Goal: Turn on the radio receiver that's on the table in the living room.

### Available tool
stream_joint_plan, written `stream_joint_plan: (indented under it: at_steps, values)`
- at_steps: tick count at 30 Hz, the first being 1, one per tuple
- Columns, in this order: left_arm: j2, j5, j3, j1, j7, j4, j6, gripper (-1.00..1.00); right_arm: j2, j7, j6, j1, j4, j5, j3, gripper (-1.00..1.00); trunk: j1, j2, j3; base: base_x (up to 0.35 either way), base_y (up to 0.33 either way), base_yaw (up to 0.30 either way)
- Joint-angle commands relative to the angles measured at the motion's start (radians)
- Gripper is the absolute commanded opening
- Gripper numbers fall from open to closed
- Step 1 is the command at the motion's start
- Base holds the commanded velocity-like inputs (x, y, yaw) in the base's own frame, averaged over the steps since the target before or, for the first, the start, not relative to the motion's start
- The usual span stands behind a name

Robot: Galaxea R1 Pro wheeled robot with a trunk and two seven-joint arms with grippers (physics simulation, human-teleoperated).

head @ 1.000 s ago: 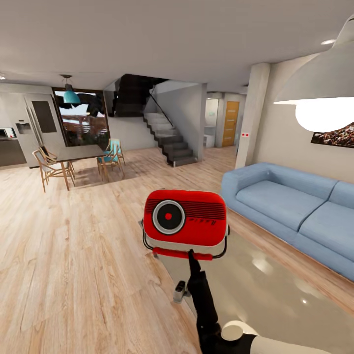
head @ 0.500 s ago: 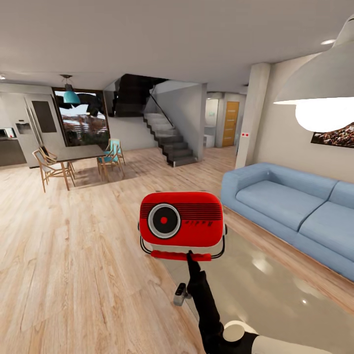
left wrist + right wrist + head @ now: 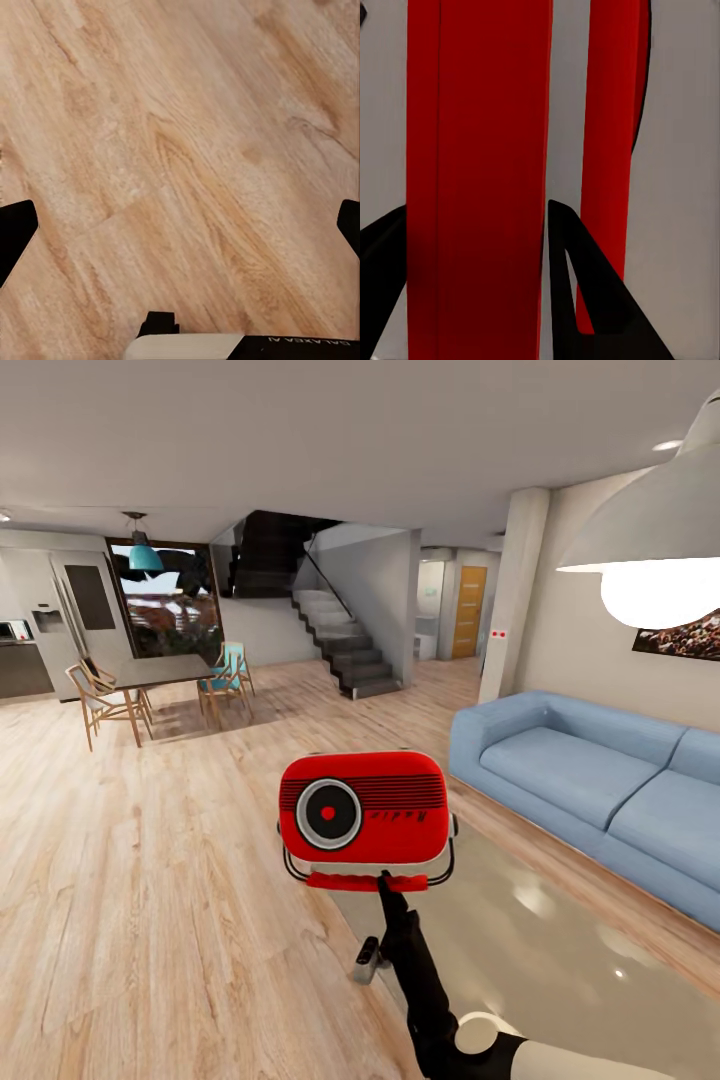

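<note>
The red radio receiver (image 3: 365,805) is held upside down in the air by my right gripper, its round dial and black grille facing me. My right gripper (image 3: 382,880) reaches up from below to the red bar of its handle. In the right wrist view a wide red bar (image 3: 476,112) runs between the two black fingers (image 3: 585,285), which touch its two edges, so the gripper is shut on it. My left gripper (image 3: 180,225) hangs open over the wood floor (image 3: 180,135), holding nothing.
A small grey part of my right gripper shows beside my arm. The blue sofa (image 3: 590,770) runs along the right, under a white pendant lamp (image 3: 650,530). A dark dining table with chairs (image 3: 160,672) and stairs (image 3: 345,645) stand far back.
The radio has shifted a little to the left, and my right gripper has moved left with it.
</note>
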Motion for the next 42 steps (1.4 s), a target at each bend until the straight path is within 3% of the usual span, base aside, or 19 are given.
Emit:
stream_joint_plan:
  at_steps: [1, 7, 13, 24, 35, 36, 39, 40, 42]
  values:
    - [0.004, 0.001, 0.0, 0.002, -0.001, -0.006, -0.005, 1.0, -0.002, 0.0, 0.0, 0.0, -0.001, 0.004, 0.001, -1.0, 0.0, 0.0, 0.0, 0.0, 0.0, 0.0]
    - [0.033, 0.006, 0.003, 0.007, -0.005, -0.033, -0.039, 1.0, -0.013, 0.001, 0.001, 0.0, 0.001, 0.003, 0.0, -1.0, 0.0, 0.0, 0.0, 0.0, 0.0, 0.0]
    - [0.043, 0.007, 0.004, 0.008, -0.012, -0.037, -0.072, 1.0, -0.031, -0.003, 0.006, 0.0, 0.004, 0.003, -0.006, -1.0, 0.0, 0.0, 0.0, 0.0, 0.0, 0.0]
    - [0.036, 0.006, 0.001, 0.008, -0.015, -0.079, -0.063, 1.0, -0.06, -0.005, 0.014, -0.001, 0.004, 0.015, -0.076, -1.0, 0.0, 0.0, 0.0, 0.0, 0.0, 0.0]
    - [0.029, 0.009, -0.012, 0.008, -0.016, -0.142, -0.001, 1.0, -0.075, -0.005, 0.015, -0.005, 0.005, 0.026, -0.13, -1.0, 0.0, 0.0, 0.0, 0.0, 0.0, 0.0]
    - [0.029, 0.009, -0.016, 0.008, -0.016, -0.147, 0.005, -1.0, -0.079, -0.005, 0.015, -0.005, 0.005, 0.029, -0.136, -1.0, 0.0, 0.0, 0.0, 0.0, 0.0, 0.0]
    - [0.028, 0.01, -0.021, 0.008, -0.016, -0.164, 0.022, -1.0, -0.088, -0.005, 0.015, -0.005, 0.005, 0.036, -0.153, -1.0, 0.0, 0.0, 0.0, 0.0, 0.0, 0.0]
    - [0.026, 0.01, -0.023, 0.008, -0.016, -0.404, 0.095, -1.0, -0.093, -0.005, 0.015, -0.005, 0.005, 0.059, -0.159, -1.0, 0.0, 0.0, 0.0, 0.0, 0.0, 0.0]
    - [0.022, 0.012, -0.025, 0.008, -0.016, -0.424, 0.099, -1.0, -0.099, -0.005, 0.015, -0.006, 0.005, 0.068, -0.163, -1.0, 0.0, 0.0, 0.0, 0.0, 0.0, 0.0]
